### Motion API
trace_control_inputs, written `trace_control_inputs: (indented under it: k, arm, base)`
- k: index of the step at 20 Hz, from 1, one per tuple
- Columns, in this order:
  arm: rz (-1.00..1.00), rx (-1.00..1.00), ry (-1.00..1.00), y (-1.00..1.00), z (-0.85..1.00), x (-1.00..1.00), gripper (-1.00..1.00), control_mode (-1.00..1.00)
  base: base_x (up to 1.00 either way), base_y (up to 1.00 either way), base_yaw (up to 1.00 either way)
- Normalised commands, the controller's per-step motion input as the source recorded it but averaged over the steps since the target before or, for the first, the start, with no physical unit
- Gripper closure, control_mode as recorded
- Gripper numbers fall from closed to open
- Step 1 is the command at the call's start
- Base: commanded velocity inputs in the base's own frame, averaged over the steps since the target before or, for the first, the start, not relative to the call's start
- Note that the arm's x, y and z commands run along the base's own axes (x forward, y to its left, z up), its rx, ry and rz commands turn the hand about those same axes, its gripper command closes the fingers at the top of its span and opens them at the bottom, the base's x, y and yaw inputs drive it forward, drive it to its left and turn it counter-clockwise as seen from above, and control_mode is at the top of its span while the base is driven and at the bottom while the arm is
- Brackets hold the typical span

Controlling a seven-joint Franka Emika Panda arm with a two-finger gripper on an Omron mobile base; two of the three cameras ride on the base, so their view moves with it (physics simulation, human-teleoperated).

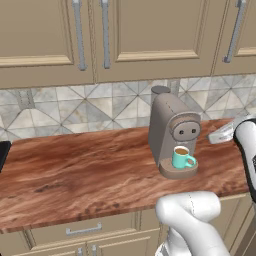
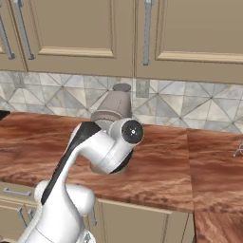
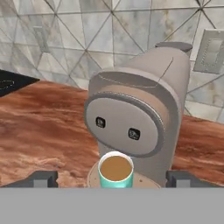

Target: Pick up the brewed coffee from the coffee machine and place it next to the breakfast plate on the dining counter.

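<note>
Tiled wall and wood bench (image 1: 75, 170) frame our reach step: the mug (image 3: 116, 171) sits on the coffee machine (image 3: 140, 118) drip base, untouched. Our claw (image 3: 113, 180) gapes wide and empty, so next we ease forward and close around it.

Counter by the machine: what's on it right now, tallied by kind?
Coffee machine: 1
Mug of coffee, on the machine's drip base: 1
Dark object at the far left edge, cut off, can't identify: 1
Grey object at the right, cut off by the picture's edge: 1
Total: 4
</note>
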Motion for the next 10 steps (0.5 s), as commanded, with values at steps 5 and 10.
trace_control_inputs:
  k: [5, 10]
  arm:
    - [0.30, 0.00, -0.25, -0.07, -0.69, 0.29, -1.00, -1.00]
    - [0.19, -0.01, -0.20, 0.00, -0.38, 0.10, -1.00, -1.00]
  base:
    - [0.00, 0.00, 0.00]
    - [0.00, 0.00, 0.00]
